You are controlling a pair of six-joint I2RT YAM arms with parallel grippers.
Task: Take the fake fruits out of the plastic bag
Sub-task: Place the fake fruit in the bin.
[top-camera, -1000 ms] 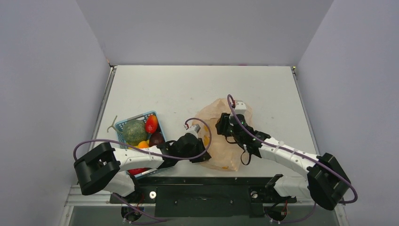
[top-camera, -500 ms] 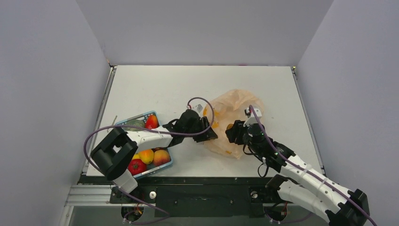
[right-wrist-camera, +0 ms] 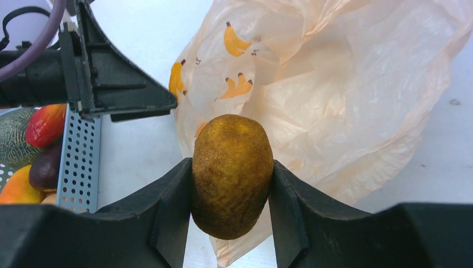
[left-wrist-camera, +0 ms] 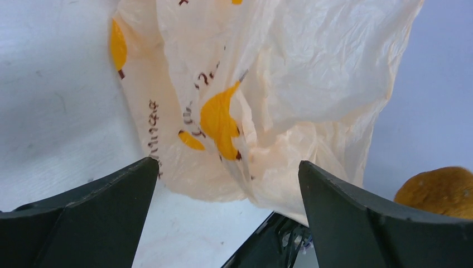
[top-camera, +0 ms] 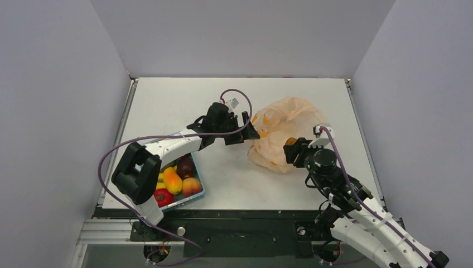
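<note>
Compared with a second ago, the left gripper (top-camera: 246, 132) has risen from the bag's lower left corner to its left edge, and its jaws, nearly shut then, now gape wide with nothing between them. The bag (top-camera: 285, 118) has shifted toward the upper right and sits bunched on the table (top-camera: 178, 103), short of the right edge. The right gripper (top-camera: 292, 151) has risen and moved to the right and is clamped on a brown fruit (right-wrist-camera: 232, 176), held just off the bag's lower edge. Bare tabletop lies open above and left of the bag; the basket (top-camera: 201, 188) fills the lower left. Only the right wrist view shows the fruit squeezed upright between both fingers; the left wrist view catches it at lower right, beyond the bag.
</note>
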